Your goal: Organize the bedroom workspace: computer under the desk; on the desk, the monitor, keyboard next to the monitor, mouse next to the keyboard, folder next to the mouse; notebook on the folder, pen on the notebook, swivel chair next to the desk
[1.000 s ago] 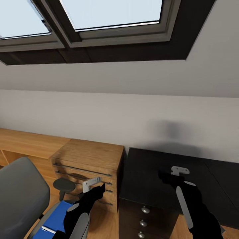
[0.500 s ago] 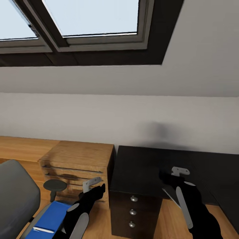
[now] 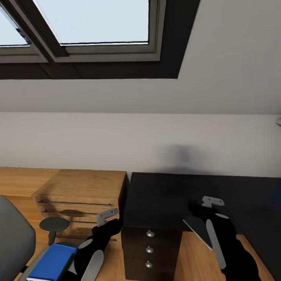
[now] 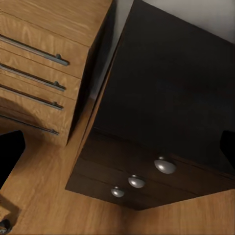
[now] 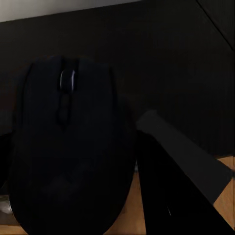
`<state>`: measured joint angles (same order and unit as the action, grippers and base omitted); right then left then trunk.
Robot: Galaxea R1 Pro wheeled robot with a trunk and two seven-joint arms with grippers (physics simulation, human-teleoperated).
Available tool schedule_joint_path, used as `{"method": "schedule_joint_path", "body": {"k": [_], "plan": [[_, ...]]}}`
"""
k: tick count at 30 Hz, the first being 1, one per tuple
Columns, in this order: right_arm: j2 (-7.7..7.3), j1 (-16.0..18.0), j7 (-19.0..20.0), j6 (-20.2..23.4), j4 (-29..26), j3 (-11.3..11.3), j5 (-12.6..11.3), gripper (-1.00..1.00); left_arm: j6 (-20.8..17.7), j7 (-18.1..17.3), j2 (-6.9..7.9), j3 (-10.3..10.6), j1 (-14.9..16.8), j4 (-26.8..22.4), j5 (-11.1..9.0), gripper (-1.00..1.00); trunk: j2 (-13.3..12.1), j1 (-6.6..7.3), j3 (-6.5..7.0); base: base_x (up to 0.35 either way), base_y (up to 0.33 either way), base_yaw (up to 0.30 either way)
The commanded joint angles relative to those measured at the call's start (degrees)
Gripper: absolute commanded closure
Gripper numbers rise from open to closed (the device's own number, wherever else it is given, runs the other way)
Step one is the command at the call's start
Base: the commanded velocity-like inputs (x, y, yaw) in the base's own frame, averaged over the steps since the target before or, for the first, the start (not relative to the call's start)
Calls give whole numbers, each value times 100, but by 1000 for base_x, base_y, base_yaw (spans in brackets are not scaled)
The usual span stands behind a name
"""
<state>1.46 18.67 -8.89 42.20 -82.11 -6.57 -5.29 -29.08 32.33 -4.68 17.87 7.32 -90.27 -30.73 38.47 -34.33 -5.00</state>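
Nearest, the left gripper hangs over the wood floor, its opening impossible to judge; the blue folder lies on the chair, both cut off. The right gripper holds a black mouse above the black desk. Beyond stand an oak drawer unit, white wall and skylight. The view has swung right since earlier.

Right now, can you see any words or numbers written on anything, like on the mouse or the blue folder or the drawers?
No readable text anywhere in these pictures.
The mouse: plain black, no brand or label to see.
The folder: plain blue, no writing.
The black drawers: only round silver knobs, no labels.
The wooden drawers: only bar handles, no writing.
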Motion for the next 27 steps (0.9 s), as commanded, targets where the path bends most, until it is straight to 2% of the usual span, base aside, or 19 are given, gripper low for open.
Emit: {"method": "schedule_joint_path", "body": {"k": [1,8,21,27], "plan": [[12,5,-185,19,-6,9,-85,100,-9,54,2,6,6,-8,-55,-100,9,-2,-13,0,0,-62],[28,5,-537,25,84,35,-107,100,-10,54,2,6,6,-8,-55,-100,9,-2,-57,0,0,-150],[21,5,-581,-5,222,24,-112,100,-10,54,2,6,6,-8,-56,-100,9,-2,-114,0,0,-239],[21,5,-583,-152,372,31,-107,100,-10,54,2,6,6,-8,-62,-100,9,-2,-116,0,0,-290]]}}
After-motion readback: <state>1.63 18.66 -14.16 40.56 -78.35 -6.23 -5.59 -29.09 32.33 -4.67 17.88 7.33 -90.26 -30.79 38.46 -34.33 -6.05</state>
